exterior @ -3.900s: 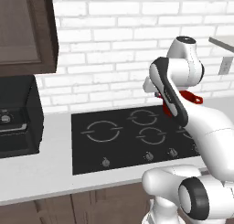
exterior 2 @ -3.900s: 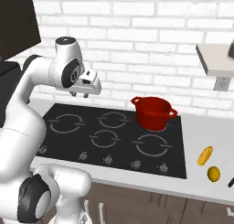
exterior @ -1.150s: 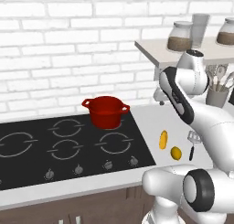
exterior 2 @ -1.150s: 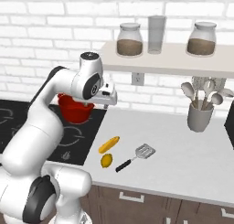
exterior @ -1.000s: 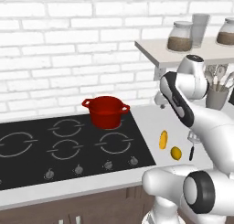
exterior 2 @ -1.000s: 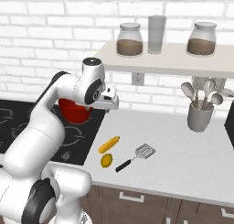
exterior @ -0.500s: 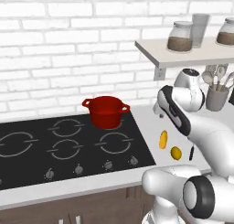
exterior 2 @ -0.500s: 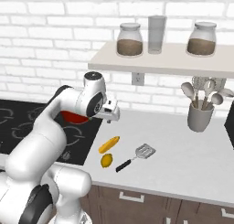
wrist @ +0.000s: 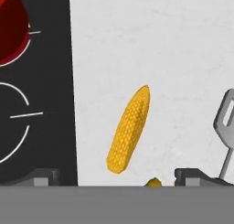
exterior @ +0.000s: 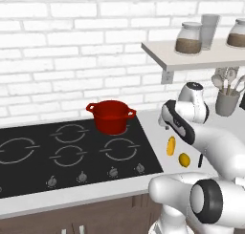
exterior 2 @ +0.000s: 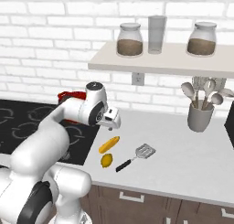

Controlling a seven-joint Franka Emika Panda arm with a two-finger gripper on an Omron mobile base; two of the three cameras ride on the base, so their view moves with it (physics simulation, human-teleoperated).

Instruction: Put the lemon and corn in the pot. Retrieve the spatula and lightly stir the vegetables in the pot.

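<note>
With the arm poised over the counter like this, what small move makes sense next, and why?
Probably lower the open gripper straight onto the corn. The cob lies free on the counter between the fingers, and both it and the lemon are still outside the pot.

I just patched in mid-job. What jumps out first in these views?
The red pot sits on the back right burner of the black cooktop. On the pale counter beside the cooktop lie the yellow corn, the lemon and the spatula. The white arm bends over them, its gripper open above the corn.
</note>
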